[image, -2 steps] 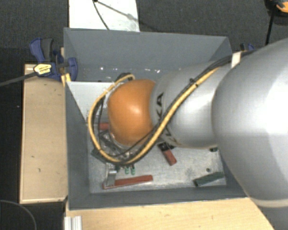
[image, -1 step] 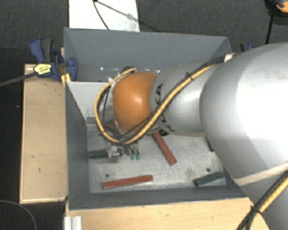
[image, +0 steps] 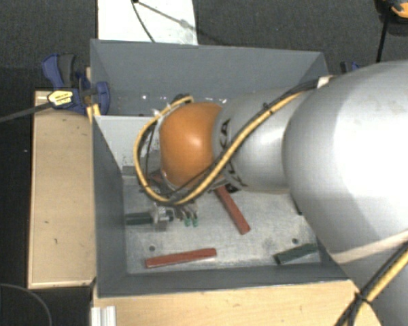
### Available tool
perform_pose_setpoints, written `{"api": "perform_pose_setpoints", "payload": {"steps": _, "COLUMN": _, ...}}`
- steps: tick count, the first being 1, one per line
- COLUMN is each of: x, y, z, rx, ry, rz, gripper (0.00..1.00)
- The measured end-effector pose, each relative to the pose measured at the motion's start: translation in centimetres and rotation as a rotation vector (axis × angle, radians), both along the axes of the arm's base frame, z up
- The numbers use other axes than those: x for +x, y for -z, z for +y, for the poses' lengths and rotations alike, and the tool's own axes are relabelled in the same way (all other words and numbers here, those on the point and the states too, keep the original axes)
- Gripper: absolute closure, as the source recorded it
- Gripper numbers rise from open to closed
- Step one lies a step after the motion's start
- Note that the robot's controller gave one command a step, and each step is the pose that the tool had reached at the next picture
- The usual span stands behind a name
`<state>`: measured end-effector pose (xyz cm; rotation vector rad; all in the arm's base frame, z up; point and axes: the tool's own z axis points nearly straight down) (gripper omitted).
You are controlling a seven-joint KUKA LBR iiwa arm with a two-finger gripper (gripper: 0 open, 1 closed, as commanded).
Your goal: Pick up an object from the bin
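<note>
Closest to my camera is the arm (image: 353,175), a broad silver link that fills the right side and covers the right end of the bin (image: 110,182), so whatever lies under it I cannot see. Starting from the left of the grey floor, a short dark green bar (image: 137,218) lies flat near the left wall, about level with the tool. Just to its right the gripper (image: 171,216) is down low, close to the floor in the left-middle part of the bin; the green bar is the nearest thing to it, just beside it, and I cannot tell whether they touch. How far its jaws are parted, or whether they have anything between them, I cannot tell (the orange cover (image: 187,148) and the looped yellow cable (image: 149,182) sit right above the tool and block my line of sight). Nearer the front wall, below the gripper, a long red-brown stick (image: 181,257) lies almost level. Further right a second red-brown stick (image: 234,212) lies slanted, its upper end tucked under the wrist. Last, at the front right, a dark green piece (image: 296,254) lies just beside the edge of the silver link.
</note>
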<state>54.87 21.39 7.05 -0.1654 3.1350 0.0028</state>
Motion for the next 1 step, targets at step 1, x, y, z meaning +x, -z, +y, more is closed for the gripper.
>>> {"api": "perform_pose_setpoints", "payload": {"steps": 1, "x": 0.23, "y": -15.19, "z": 2.31, "rx": 0.000, "ry": -0.107, "rz": -0.001, "gripper": 1.00}}
